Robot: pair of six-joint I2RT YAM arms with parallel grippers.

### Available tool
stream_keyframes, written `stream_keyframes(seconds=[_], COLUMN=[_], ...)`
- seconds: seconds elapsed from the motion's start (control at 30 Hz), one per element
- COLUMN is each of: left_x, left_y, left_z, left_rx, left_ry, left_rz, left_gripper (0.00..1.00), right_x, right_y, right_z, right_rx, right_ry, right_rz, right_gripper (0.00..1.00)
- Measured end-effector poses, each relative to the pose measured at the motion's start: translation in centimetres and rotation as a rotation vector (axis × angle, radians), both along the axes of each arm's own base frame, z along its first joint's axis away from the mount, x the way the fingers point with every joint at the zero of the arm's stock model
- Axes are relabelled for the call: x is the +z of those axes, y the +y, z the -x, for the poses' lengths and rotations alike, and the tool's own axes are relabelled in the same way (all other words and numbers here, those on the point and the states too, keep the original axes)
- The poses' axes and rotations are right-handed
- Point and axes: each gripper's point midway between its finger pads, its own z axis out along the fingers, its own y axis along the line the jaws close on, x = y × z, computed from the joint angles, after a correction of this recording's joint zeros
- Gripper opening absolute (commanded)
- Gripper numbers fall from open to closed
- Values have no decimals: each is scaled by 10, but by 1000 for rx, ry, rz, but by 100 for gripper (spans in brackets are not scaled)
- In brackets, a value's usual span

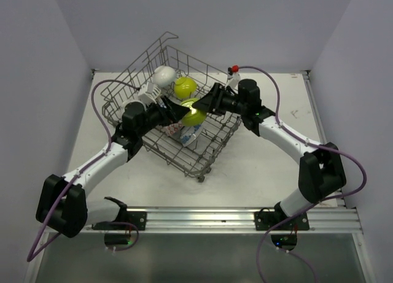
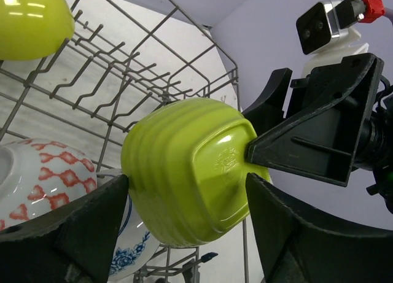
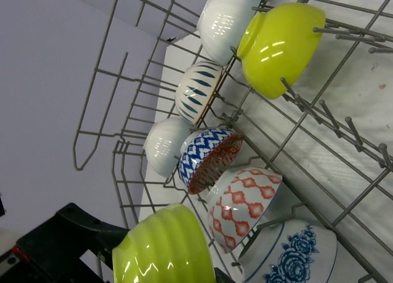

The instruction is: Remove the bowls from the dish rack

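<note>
Top view: the dish rack (image 1: 202,163) sits skewed on the tabletop (image 1: 264,172), one corner pointing at the near edge.

Left wrist: the left gripper (image 2: 185,194) has its fingers apart, flanking the ribbed lime bowl (image 2: 175,160). The right gripper (image 2: 258,126) clamps that bowl above the tines.

Right wrist: patterned bowls (image 3: 242,203) crowd beneath, beside the rack's tall side.

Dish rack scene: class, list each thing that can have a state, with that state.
Ribbed lime bowl, held up by right gripper.
Right gripper, shut on that bowl.
Left gripper, straddling it, grip unclear.
Smooth lime bowl, in rack, on edge.
Red-patterned bowl, in rack, tilted.
Rack, partly loaded.
</note>
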Motion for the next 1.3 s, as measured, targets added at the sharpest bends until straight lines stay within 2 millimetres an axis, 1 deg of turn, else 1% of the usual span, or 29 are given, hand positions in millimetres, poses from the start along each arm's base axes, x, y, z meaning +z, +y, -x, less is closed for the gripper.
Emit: stream_keyframes(seconds=[0.07,0.13,0.17,0.27,0.3,0.4,0.47,0.67,0.7,0.87,0.9,0.93,1.0,1.03,1.13,1.17,1.23,1.3], left_x=[-7,-11,-13,-20,-22,-24,-21,-13,-13,-13,-14,-15,-15,-15,-12,-8,3,16], left_y=[1,0,0,0,0,0,-1,-2,-2,-2,-1,-1,2,3,11,14,21,29], left_z=[1,3,4,7,8,9,8,6,6,6,6,6,7,7,9,9,9,9], left_rx=[3,1,0,0,1,4,4,6,6,6,6,7,13,17,34,44,61,84], left_ry=[20,31,39,63,69,78,70,50,48,44,42,39,32,26,1,-12,-50,-91], left_rz=[5,14,20,34,38,56,67,90,90,84,81,72,53,38,-25,-49,-103,-149], left_gripper=[69,66,62,59,59,59,59,60,60,61,61,64,68,72,80,82,87,88], right_x=[0,1,4,16,20,26,23,0,-3,-14,-15,-17,-21,-24,-29,-27,-18,1], right_y=[0,0,1,7,9,13,14,12,11,6,5,4,0,-1,-7,-9,-13,-15], right_z=[-1,-2,-3,3,5,10,15,24,25,32,32,32,33,32,29,25,17,4], right_rx=[-8,-14,-17,14,24,48,65,84,84,88,84,76,65,58,38,28,9,-6], right_ry=[6,9,8,-2,-9,-14,-2,44,46,48,46,44,44,41,39,31,-3,-63], right_rz=[-22,-41,-55,-101,-113,-139,-146,-121,-110,-64,-57,-47,-19,-3,71,98,154,207], right_gripper=[58,59,59,60,59,51,44,42,40,40,40,44,45,47,51,56,57,58])
